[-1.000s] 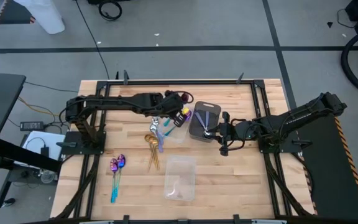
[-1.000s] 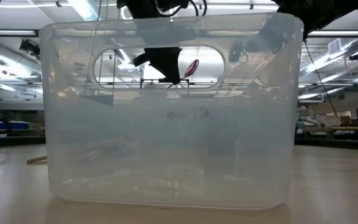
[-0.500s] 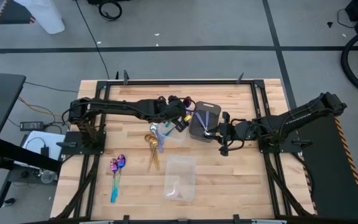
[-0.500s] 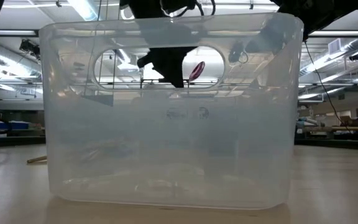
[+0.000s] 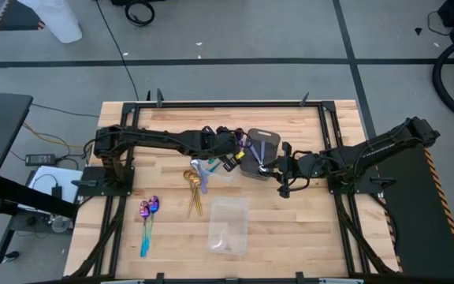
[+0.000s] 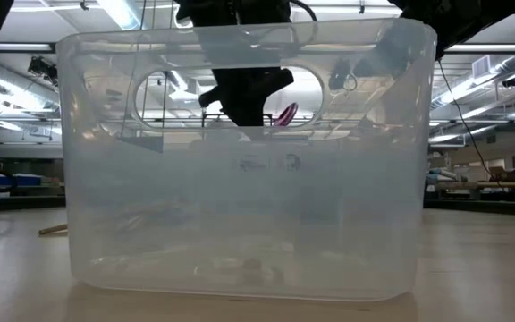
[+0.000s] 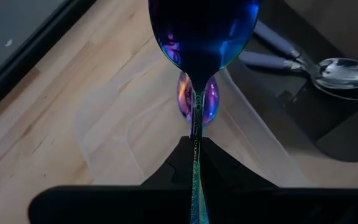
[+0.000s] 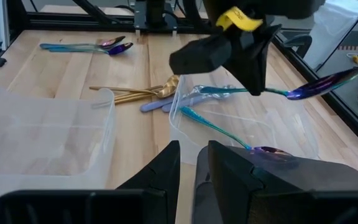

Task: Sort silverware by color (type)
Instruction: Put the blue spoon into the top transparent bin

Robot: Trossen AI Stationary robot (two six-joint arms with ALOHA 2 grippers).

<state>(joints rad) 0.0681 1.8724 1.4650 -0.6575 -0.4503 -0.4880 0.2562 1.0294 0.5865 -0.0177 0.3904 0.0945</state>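
purple spoon (image 7: 204,34) in left tool (image 7: 194,146)

Glossy iridescent metal spoon (image 7: 204,37), mirror-bright; polished silver spoon (image 7: 344,71) on a matt dark grey tray (image 7: 328,134); clear smooth plastic tray (image 8: 247,127); pale, smooth-grained wooden surface (image 8: 55,74); shiny gold spoons (image 8: 138,93)

Purple spoon (image 5: 149,208) x4: 2 on the table, 1 in a clear tray, 1 up in the air. Gold spoon (image 5: 191,183) x2, poss. 3 (they overlap, hard to split). Silver spoon (image 5: 260,148) x4 seen, 2 of them in the dark tray. Clear tray (image 5: 228,229) x2. Dark tray (image 5: 273,136) x1.
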